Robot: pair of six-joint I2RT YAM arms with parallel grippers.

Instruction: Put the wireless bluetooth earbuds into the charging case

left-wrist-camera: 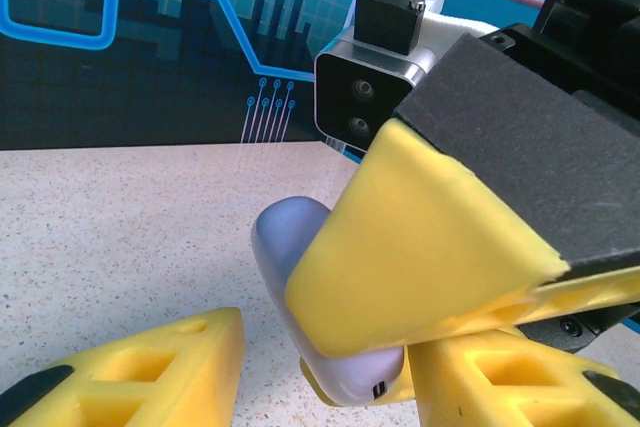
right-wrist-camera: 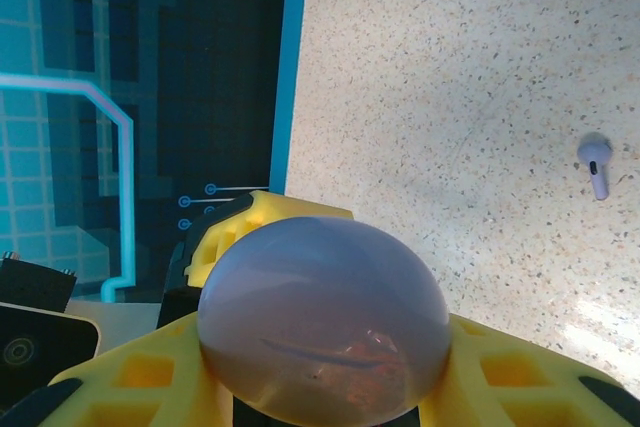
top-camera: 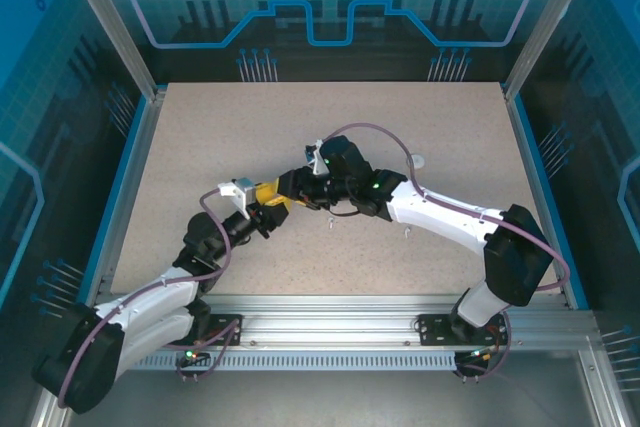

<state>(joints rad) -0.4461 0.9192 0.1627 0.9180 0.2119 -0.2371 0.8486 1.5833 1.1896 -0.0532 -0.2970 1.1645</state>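
My right gripper [right-wrist-camera: 320,367] is shut on the pale purple charging case [right-wrist-camera: 322,322], whose rounded shell swells up between its yellow fingers. In the left wrist view the same case [left-wrist-camera: 288,237] shows edge-on, clamped by the right gripper's yellow fingers [left-wrist-camera: 420,247]. My left gripper [left-wrist-camera: 325,359] stands open around the case's lower end; its left finger [left-wrist-camera: 150,372] is apart from the case. One pale purple earbud [right-wrist-camera: 596,164] lies on the table to the right. In the top view both grippers meet at mid-table, left [top-camera: 272,199] and right [top-camera: 306,187].
Two tiny pale bits lie on the speckled table [top-camera: 200,147] near the right forearm, one just below the grippers [top-camera: 330,222], one further right [top-camera: 407,234]. A small pale round thing [top-camera: 418,160] sits behind the right arm. Blue-edged walls enclose the table.
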